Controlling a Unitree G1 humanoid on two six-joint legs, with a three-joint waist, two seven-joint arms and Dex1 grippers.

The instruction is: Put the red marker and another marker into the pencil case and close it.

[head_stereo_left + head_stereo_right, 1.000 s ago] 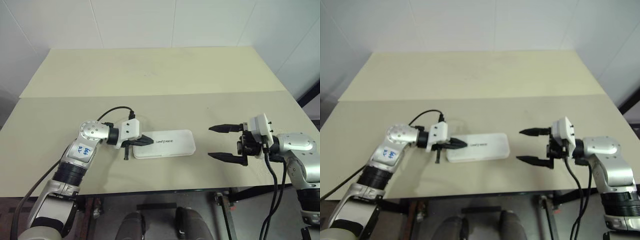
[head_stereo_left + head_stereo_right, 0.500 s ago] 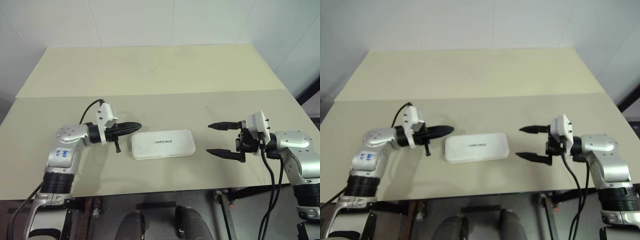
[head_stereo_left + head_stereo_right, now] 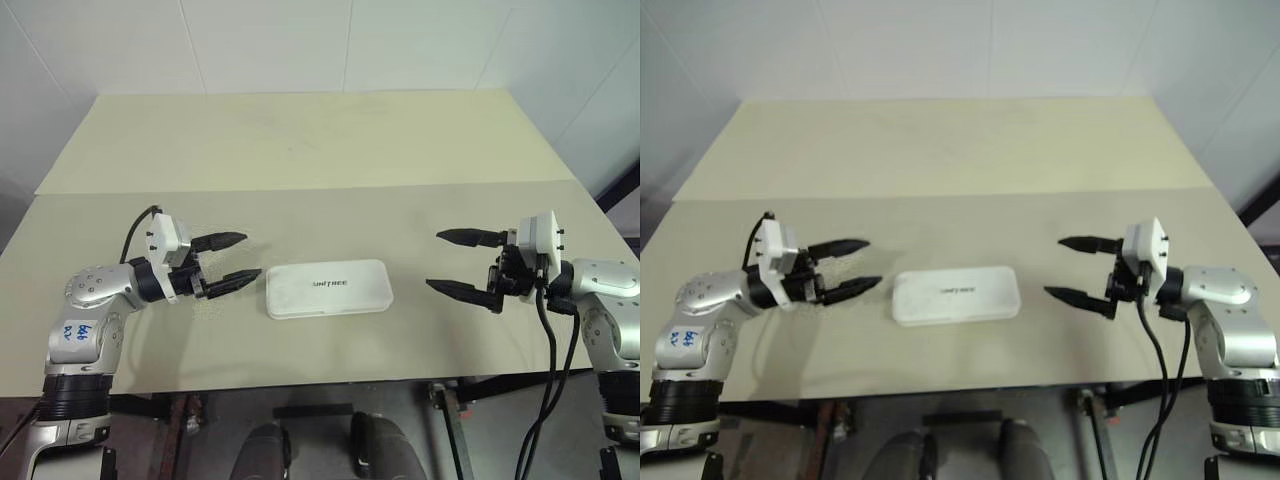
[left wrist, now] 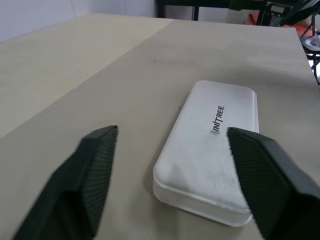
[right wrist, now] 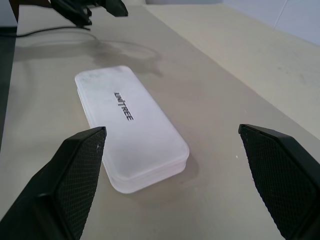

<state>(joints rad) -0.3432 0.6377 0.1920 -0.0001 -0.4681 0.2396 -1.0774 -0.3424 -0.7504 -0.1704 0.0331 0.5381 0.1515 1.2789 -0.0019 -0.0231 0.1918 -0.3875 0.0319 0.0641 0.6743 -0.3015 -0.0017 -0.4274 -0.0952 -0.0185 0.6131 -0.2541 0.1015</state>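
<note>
Between spread, empty left fingers [image 3: 229, 262] and right fingers [image 3: 462, 263], closed pencil case [image 3: 328, 288], contents hidden.

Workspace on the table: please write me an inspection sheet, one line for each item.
Surface: beige table, a seam running across it, bare apart from the case.
Job's things: white pencil case lies flat with lid closed, lettering up, between the two hands; markers: nothing seen.
Clutter: nothing seen.
Hands: left hand open, short of the case's left end, touching nothing; right hand open, apart from the case's right end, empty.
Cables: black cable hangs from the right wrist; a short black loop at the left wrist.
Surroundings: white tiled wall behind the table.
</note>
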